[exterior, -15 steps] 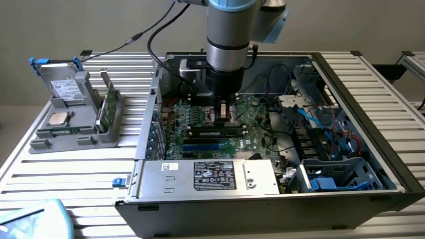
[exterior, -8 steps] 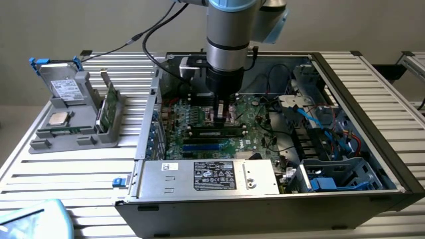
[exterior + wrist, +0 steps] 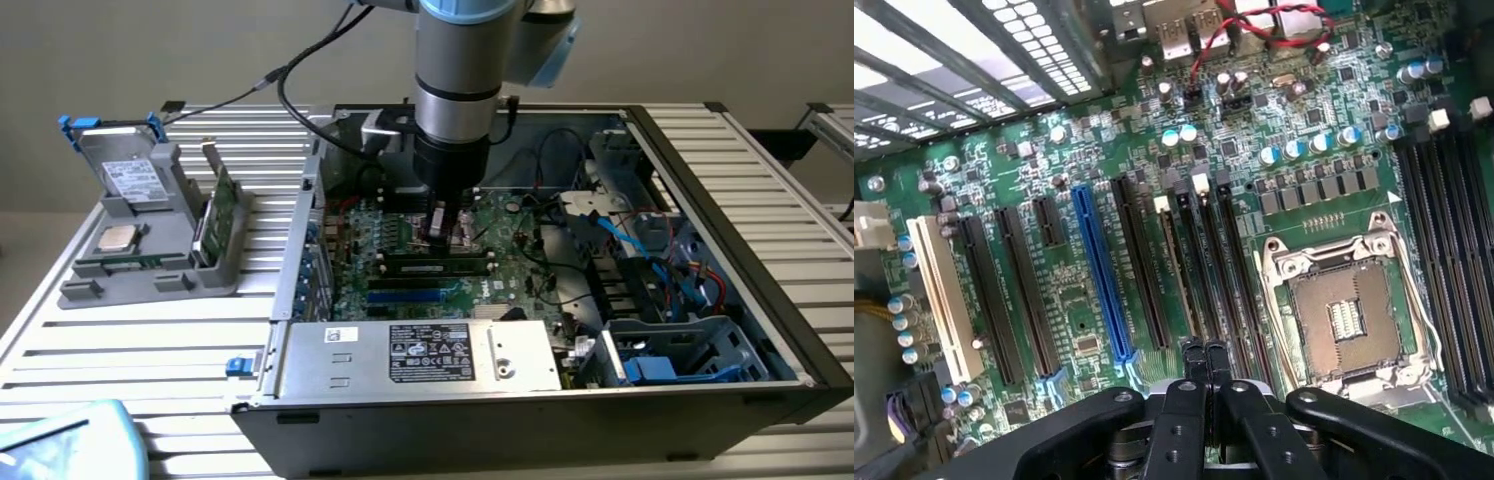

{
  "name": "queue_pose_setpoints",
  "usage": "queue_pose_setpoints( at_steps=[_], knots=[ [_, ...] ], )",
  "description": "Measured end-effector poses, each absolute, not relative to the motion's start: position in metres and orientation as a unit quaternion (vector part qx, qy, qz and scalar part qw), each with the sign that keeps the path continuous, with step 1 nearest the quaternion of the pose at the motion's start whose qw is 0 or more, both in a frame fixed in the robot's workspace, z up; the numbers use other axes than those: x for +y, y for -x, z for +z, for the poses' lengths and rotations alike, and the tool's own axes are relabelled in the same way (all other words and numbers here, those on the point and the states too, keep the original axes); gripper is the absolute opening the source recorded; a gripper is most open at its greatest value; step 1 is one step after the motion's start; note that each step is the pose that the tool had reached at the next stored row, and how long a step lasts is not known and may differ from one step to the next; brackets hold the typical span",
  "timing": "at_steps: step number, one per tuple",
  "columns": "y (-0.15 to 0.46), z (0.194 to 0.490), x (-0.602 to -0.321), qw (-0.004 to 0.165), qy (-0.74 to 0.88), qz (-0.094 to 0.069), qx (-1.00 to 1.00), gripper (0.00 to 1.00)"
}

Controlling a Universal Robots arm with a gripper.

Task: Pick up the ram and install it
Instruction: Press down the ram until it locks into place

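Now: gripper over memory slots

Gripper [image 3: 1203, 362] fingers pressed together, low over the motherboard [image 3: 1074, 300] beside the CPU socket [image 3: 1344, 310]. Ram [image 3: 430, 267] lies seated in a slot inside the case [image 3: 721, 170], just below the gripper

- The matt black plastic gripper [image 3: 1203, 362] has smooth fingers.
- The glossy green circuit-board motherboard [image 3: 1094, 290] carries long black plastic slots [image 3: 1139, 265] and one blue one.
- The shiny bare-metal processor socket frame [image 3: 1344, 310], right of centre, gleams.
- The silver sheet-metal power-supply box [image 3: 414, 355], lower centre, looks brushed, with a paper label.
- The grey matt plastic parts holder [image 3: 147, 240] sits at the exterior view's left.
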State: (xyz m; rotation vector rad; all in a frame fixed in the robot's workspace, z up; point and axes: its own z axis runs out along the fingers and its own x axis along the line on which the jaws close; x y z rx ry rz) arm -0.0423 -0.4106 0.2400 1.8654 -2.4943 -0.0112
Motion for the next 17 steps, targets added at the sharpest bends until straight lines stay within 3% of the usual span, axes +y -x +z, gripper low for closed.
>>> queue_pose_setpoints(
  at_steps=[17],
  knots=[
    [0.0423, 0.24, -0.4106, 0.013, -0.485, -0.005, -0.874, 0.11]
  ],
)
